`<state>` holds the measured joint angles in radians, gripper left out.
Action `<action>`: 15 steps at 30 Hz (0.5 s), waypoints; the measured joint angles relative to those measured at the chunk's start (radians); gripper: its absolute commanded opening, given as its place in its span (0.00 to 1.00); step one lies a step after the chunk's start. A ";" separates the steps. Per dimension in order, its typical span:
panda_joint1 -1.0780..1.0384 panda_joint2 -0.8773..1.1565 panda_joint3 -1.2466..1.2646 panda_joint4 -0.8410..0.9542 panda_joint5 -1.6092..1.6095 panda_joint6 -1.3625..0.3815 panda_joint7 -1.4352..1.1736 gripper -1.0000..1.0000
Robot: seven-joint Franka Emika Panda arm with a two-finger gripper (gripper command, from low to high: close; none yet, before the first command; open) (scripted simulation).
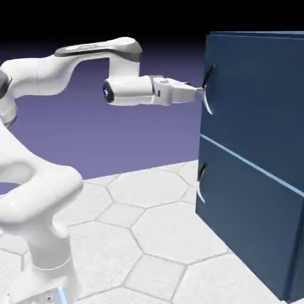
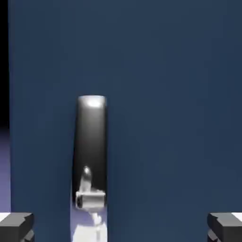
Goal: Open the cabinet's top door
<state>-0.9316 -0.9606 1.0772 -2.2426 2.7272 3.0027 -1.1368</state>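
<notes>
The cabinet [image 1: 255, 160] fills the exterior view's right side, tall and dark blue, standing on the pale hex-tiled floor [image 1: 148, 237]. Its top door [image 1: 261, 95] sits flush above the pale seam, so it looks shut: nothing opened yet. The white arm [image 1: 65, 71] stretches level across toward it, and this reads as the approach step, lining up on the handle. There's the handle [image 1: 207, 89], a thin curved bar at the door's near edge, and the tool [image 1: 199, 91] has its tips right at it, touching or just short, hard to call from here. From the hand view the tool is spread wide, both grey fingertips [image 2: 16, 226] parted at the bottom corners, nothing between them gripped. The handle [image 2: 90, 151] stands left of the middle between the tips, so the next move likely calls for centring, closing on the bar, then pulling back.
</notes>
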 measured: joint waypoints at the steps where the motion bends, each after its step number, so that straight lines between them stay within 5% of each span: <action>1: -0.015 -0.006 0.017 0.009 0.044 -0.001 -0.030 0.50; 8: -0.197 0.043 0.124 0.138 0.061 -0.027 -0.034 0.50; 9: -0.197 0.043 0.124 0.138 0.061 -0.027 -0.034 0.00; 15: -0.052 0.049 0.024 0.018 0.008 -0.099 -0.037 0.00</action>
<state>-0.9839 -0.9113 1.1011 -2.2245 2.7351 2.9041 -1.1739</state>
